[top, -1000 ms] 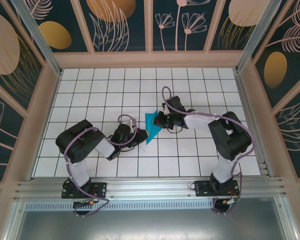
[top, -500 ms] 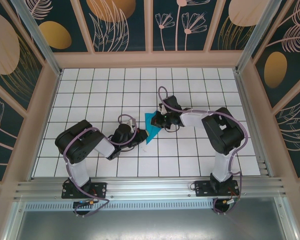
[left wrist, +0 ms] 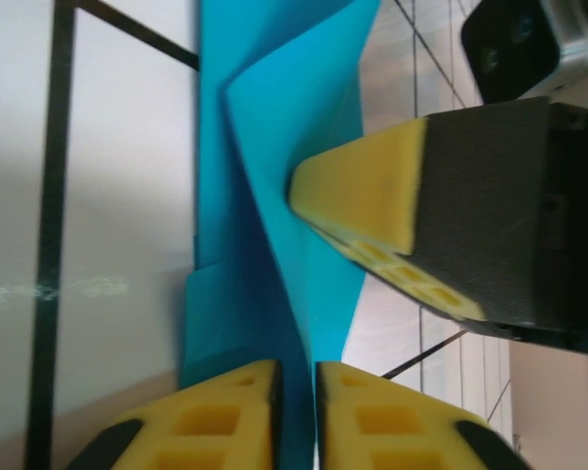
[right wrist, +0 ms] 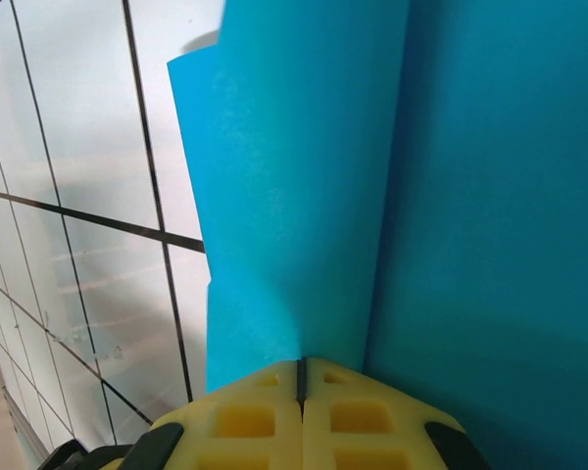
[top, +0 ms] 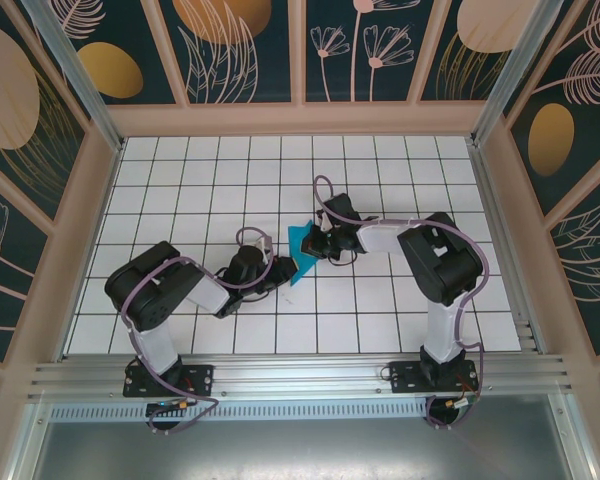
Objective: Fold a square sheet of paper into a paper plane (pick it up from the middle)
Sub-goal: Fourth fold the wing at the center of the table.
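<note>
Top view: both arms reach in to the middle of the tiled table [top: 180,180], and the blue paper [top: 300,250] lies between the left gripper [top: 283,268] and the right gripper [top: 317,243]. It is already creased and narrower than a flat sheet. I judge that I have it resting on the tiles while a fold is worked. Left wrist view: the paper [left wrist: 274,147] runs up and away from my left gripper [left wrist: 296,392], with a sharp ridge straight ahead of the jaws. The two yellow pads stand slightly apart with the paper's edge passing between them. Whether they press on it I cannot tell. One yellow pad [left wrist: 363,206] of the right gripper touches the paper ahead of my jaws and to their right. Right wrist view: the right gripper [right wrist: 302,377] is clenched, pads meeting on a hairline seam, and the paper [right wrist: 304,196] rises out of that seam and ahead of the jaws. A fold line runs away from the pad tips, so I judge this hand to be the anchor on the crease while the left hand is repositioned.
</note>
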{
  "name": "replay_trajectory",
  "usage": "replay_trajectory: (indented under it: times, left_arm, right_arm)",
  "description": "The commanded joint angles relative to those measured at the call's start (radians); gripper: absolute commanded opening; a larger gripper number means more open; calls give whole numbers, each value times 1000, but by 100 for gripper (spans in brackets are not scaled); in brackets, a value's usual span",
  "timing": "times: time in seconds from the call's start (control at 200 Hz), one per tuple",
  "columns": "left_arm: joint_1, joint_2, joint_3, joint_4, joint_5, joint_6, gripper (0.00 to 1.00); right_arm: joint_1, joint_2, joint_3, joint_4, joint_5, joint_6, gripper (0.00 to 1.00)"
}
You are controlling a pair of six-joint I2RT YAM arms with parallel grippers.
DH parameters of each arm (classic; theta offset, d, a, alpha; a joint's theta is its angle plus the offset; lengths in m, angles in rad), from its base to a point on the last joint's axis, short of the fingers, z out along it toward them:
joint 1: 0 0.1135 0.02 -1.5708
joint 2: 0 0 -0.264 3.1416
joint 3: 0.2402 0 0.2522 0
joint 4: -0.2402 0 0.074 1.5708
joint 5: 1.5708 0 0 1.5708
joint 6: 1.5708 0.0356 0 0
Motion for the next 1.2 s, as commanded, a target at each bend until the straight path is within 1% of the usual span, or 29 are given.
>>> replay_trajectory:
  times: [0.0, 0.12, 0.2, 0.24, 0.295, 0.39, 0.651, 0.796, 0.821, 0.901, 1.046, 1.196]
  left_arm:
    - [8, -25, -3, -167, -59, 39, 25]
    - [8, -73, 29, -260, -91, 73, 35]
    - [9, -78, 59, -335, -120, 107, 37]
    - [10, -110, 68, -361, -136, 118, 39]
    - [16, -111, 77, -379, -135, 124, 39]
    - [29, -106, 88, -377, -118, 127, 38]
    - [61, -93, 139, -355, -67, 144, 38]
    - [67, -90, 180, -375, -33, 167, 39]
    - [66, -59, 186, -373, -22, 168, 38]
    - [67, -37, 209, -385, 1, 175, 38]
    - [67, -6, 232, -419, -2, 174, 28]
    - [67, -2, 242, -446, -25, 180, 26]
  right_arm:
    - [7, 18, 18, -39, 20, -22, 5]
    - [8, 18, 18, -37, 20, -24, 5]
    - [9, 20, 18, -38, 19, -25, 4]
    - [9, 17, 18, -37, 18, -25, 4]
    - [9, 16, 19, -36, 18, -25, 4]
    - [10, 14, 21, -38, 21, -26, 5]
    - [10, 16, 21, -36, 17, -26, 5]
    - [10, 17, 23, -37, 16, -26, 5]
    - [9, 16, 23, -36, 16, -26, 5]
    - [10, 16, 24, -36, 16, -26, 5]
    - [10, 15, 26, -40, 18, -27, 5]
    - [11, 14, 29, -42, 17, -27, 5]
